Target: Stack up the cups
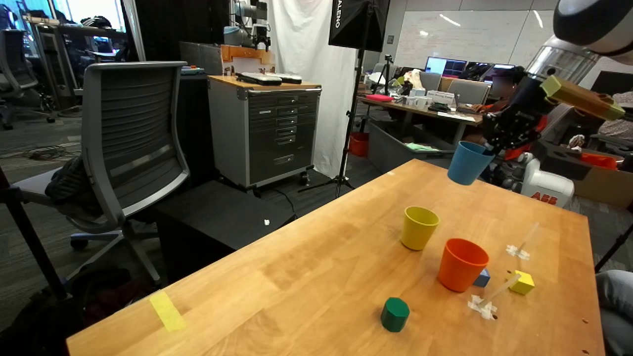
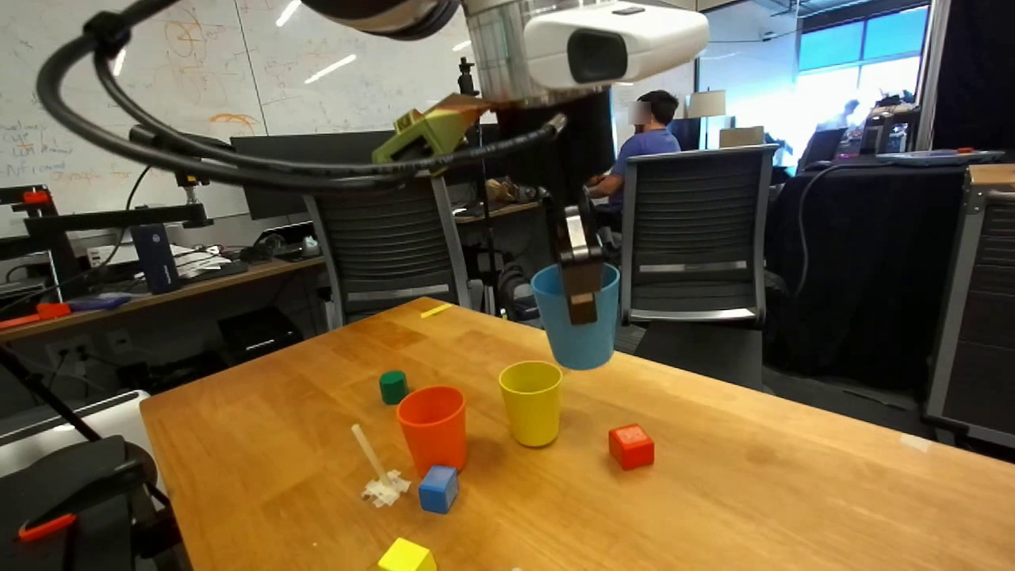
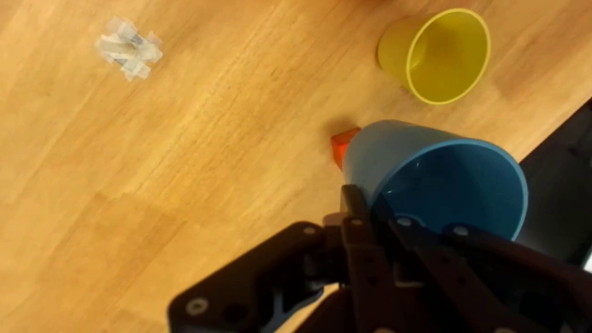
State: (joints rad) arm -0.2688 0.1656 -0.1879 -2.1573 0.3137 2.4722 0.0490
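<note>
A: What does the gripper have?

B: The blue cup, leaning in an exterior view with its base toward the lower left. The gripper is closed to about the thickness of the cup's wall, straddling it at one side, and the cup hangs clear above the table.

A: And the other two?

B: On the table, mouths up: the yellow cup and, lower in the frame in both exterior views, the red cup. They stand near each other but apart, so nothing is nested yet.

A: Which way from the gripper, then?

B: I'd guess yellow is the target, being the nearer. In the wrist view it sits upper right, straight above the blue cup in the frame; in both exterior views it lies below and to the left of it.

A: Are the axes lined up?

B: No. Yellow stands upright, blue is tilted and off to one side. My judgement: carry it across first, straighten it over the mouth, then lower. Come down leaning, and the base could catch yellow's rim.
</note>
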